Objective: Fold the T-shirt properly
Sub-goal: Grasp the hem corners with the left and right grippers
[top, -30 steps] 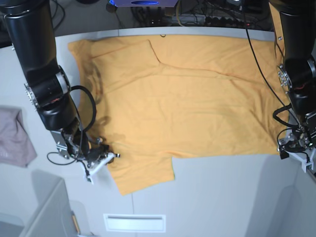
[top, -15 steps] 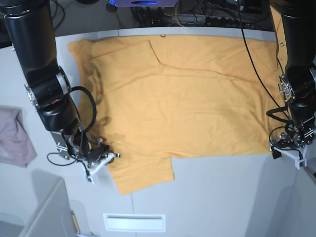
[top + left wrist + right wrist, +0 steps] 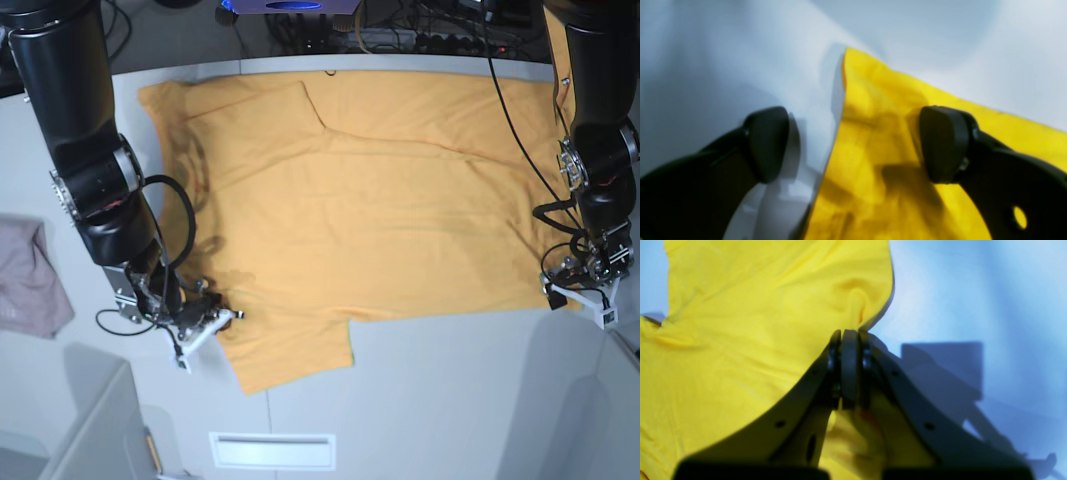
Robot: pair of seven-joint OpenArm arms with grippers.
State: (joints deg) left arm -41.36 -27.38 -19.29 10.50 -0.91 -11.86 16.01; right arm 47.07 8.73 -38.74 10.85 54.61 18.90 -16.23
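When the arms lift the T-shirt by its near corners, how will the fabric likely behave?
Probably floppy: the T-shirt lies flat with soft creases and bunches where the right gripper pinches it. Likely light and thin. It should sag between grips; the left gripper straddles a limp corner.

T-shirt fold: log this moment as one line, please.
T-shirt: spread flat on table | right gripper: shut on sleeve edge | left gripper: open, straddling hem corner
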